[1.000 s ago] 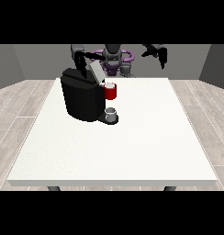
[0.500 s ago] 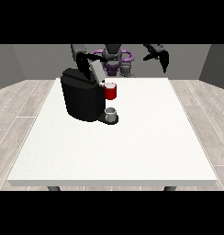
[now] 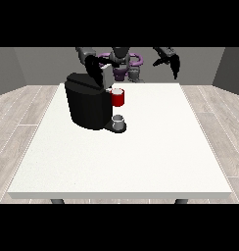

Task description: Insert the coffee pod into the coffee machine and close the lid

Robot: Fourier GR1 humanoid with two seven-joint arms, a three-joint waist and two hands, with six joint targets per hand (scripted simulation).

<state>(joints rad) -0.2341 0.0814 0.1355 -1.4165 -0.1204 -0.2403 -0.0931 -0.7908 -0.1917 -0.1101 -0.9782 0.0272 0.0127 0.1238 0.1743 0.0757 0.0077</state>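
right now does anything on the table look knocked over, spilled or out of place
Nothing stands out. The coffee machine stands upright on the white table, with the red part at its front and a small grey cup upright below it. No spill shows. The hand at the view's left is at the machine's top.

The coffee machine (image 3: 87, 104) looks like matt black plastic. At its front, the red part (image 3: 118, 98) has a glossy plastic sheen, and the small cup (image 3: 119, 121) below looks grey and metallic. Under it, the table (image 3: 141, 157) is smooth, matt white.
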